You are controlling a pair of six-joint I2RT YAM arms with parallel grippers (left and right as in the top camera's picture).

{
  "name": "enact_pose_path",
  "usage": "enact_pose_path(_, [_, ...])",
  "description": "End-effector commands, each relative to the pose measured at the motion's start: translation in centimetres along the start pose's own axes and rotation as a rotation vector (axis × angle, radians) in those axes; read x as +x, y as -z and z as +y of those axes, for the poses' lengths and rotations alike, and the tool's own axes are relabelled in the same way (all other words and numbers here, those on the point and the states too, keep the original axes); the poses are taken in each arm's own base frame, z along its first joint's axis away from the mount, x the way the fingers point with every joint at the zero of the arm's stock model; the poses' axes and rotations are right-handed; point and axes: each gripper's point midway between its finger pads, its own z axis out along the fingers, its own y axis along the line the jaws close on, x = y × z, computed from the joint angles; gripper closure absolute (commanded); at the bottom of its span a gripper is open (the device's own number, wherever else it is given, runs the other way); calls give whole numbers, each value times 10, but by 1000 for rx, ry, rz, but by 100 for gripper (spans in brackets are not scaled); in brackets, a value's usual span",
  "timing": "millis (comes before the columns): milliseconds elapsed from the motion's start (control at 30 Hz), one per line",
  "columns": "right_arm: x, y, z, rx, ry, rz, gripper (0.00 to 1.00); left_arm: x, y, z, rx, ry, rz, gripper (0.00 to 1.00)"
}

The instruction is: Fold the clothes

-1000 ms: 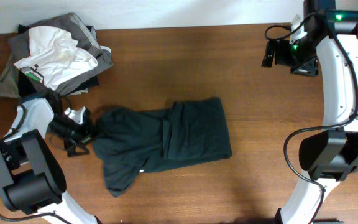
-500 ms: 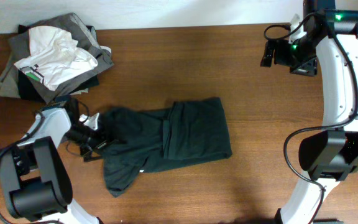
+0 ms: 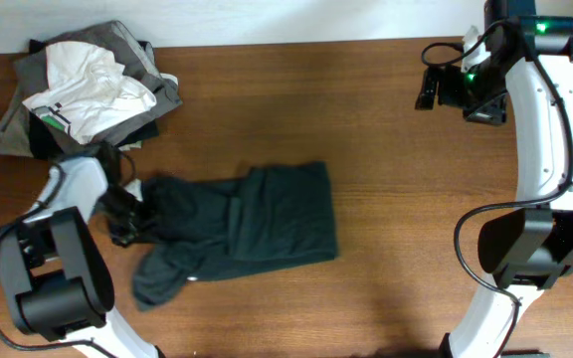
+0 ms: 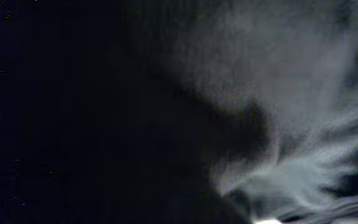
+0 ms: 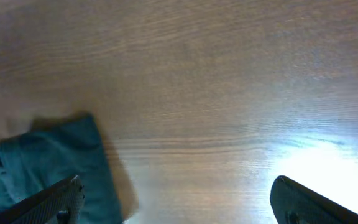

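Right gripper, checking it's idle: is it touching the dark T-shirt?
Apart. Overhead view shows the right gripper far from the T-shirt, bare table between them.

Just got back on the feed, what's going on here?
The left hand is clamped on one edge of the dark T-shirt, which lies bunched and partly folded on the table. The right hand hangs open at the far right, holding nothing. A pile of other clothes sits back left.
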Motion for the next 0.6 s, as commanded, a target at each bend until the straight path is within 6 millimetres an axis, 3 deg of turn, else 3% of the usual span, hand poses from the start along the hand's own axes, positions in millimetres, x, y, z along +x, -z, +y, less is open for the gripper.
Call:
enact_pose_path(0, [18,-27,26,-37,62,74,0,-38,58,5,-77,44,-151,99])
enact_pose_path(100, [42,-74,56,-44,142,145,1,-35,96,-22,-78,-15,-183,99])
enact_pose_path(167, [71,-110,83,-106,186,215,1,-27,115,-50,-83,-88,-205,99])
enact_pose_path(233, [95,-134,95,-117,205,261,1,-16,121,-80,-79,-169,-216,99])
enact_pose_path(333, [121,-156,111,-146,219,304,1,13,111,-136,-33,-321,-192,99])
enact_pose_path(467, [157,-182,130,-162,240,352,1,41,96,-188,-21,-488,-206,99])
enact_pose_path(567, [168,-191,138,-162,244,355,2,67,84,-217,-25,-598,-205,99])
